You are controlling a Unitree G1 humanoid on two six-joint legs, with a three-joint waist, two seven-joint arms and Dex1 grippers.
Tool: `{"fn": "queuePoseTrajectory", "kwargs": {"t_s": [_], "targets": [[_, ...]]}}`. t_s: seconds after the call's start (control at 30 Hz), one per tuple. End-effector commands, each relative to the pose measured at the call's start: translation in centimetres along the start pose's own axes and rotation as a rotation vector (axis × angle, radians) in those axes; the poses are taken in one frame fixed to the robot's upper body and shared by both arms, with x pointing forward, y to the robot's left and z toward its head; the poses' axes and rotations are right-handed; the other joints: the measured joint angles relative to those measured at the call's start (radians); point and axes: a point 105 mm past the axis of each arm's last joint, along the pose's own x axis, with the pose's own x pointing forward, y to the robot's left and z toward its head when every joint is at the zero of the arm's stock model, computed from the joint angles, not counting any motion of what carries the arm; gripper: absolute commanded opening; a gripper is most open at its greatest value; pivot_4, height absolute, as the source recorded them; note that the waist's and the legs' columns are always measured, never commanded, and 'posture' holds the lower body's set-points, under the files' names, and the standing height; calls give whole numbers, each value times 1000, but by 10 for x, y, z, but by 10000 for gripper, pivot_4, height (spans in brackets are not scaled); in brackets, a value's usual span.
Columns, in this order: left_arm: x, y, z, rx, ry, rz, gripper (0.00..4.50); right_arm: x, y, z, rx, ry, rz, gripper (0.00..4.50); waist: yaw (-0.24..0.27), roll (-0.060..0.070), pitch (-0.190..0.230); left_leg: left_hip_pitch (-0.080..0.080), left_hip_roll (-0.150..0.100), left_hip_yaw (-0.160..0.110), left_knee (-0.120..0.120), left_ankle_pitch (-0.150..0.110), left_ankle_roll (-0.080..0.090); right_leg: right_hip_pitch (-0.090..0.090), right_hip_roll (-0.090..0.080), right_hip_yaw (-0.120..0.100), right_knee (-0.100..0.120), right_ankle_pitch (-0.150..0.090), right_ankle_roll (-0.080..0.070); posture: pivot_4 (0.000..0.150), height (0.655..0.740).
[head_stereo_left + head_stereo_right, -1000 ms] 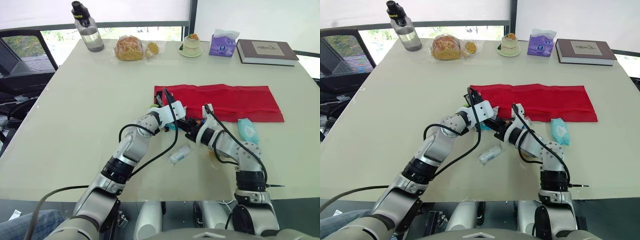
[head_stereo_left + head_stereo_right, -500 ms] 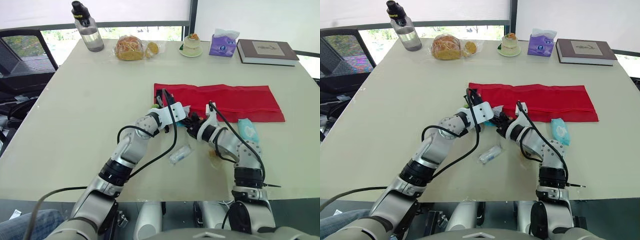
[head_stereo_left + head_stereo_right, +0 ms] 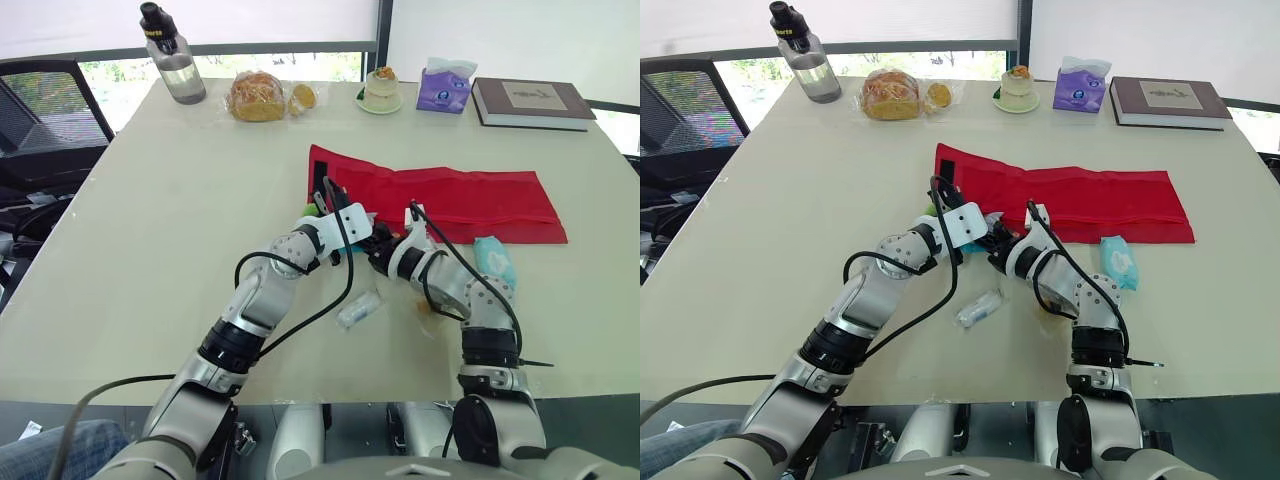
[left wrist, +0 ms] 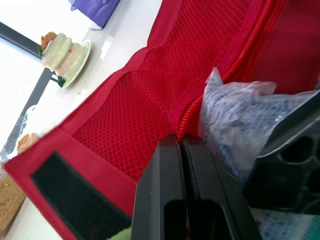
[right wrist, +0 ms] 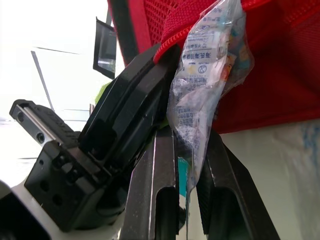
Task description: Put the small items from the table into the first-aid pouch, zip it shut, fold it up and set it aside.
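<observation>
The red first-aid pouch (image 3: 470,198) lies unfolded across the table's middle. My left gripper (image 4: 181,145) is shut on its zipper edge (image 4: 192,107) at the near left end, holding that edge up. Right beside it, my right gripper (image 5: 192,190) is shut on a clear printed packet (image 5: 207,70), which hangs at the lifted mesh opening (image 4: 150,95). On the table lie a clear wrapped tube (image 3: 360,308), a blue wipe pack (image 3: 494,262) near the pouch's front edge, and a small orange item (image 3: 428,306) under my right forearm. Something green (image 3: 308,211) shows behind my left gripper.
Along the far edge stand a water bottle (image 3: 175,62), wrapped bread (image 3: 258,97), a cake on a plate (image 3: 382,92), a purple tissue pack (image 3: 445,88) and a book (image 3: 532,102). An office chair (image 3: 40,115) is off the left side.
My right gripper has moved only slightly, still holding the packet beside my left gripper. The pouch's left end has risen and swung away from me.
</observation>
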Motion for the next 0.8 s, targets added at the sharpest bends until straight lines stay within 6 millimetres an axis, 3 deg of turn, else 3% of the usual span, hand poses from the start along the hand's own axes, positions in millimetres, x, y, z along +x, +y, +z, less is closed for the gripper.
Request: {"fn": "queuePoseTrajectory", "kwargs": {"t_s": [0.03, 0.27, 0.5, 0.8], "targets": [[-5, 5, 19, 1, -74, 24, 157, 7, 18, 8, 27, -45, 61, 726, -4, 0, 0, 0, 0, 0, 0, 0, 0, 0, 0, 0, 0, 0, 0, 1500, 7400], [-6, -2, 19, -14, -79, -1, 157, 10, 23, 17, 80, -91, 82, 726, -8, 0, 0, 0, 0, 0, 0, 0, 0, 0, 0, 0, 0, 0, 0, 1500, 7400], [-4, 0, 22, -23, -93, 9, 157, 9, 21, -8, 16, 37, 72, 726, -12, 0, 0, 0, 0, 0, 0, 0, 0, 0, 0, 0, 0, 0, 0, 1500, 7400], [-4, -4, 29, -54, -132, -10, 157, 16, 17, -12, -37, 89, 34, 726, -16, 0, 0, 1, 0, 0, -1, 0, 0, 0, 0, 1, 0, 0, 0, 1500, 7400]]}}
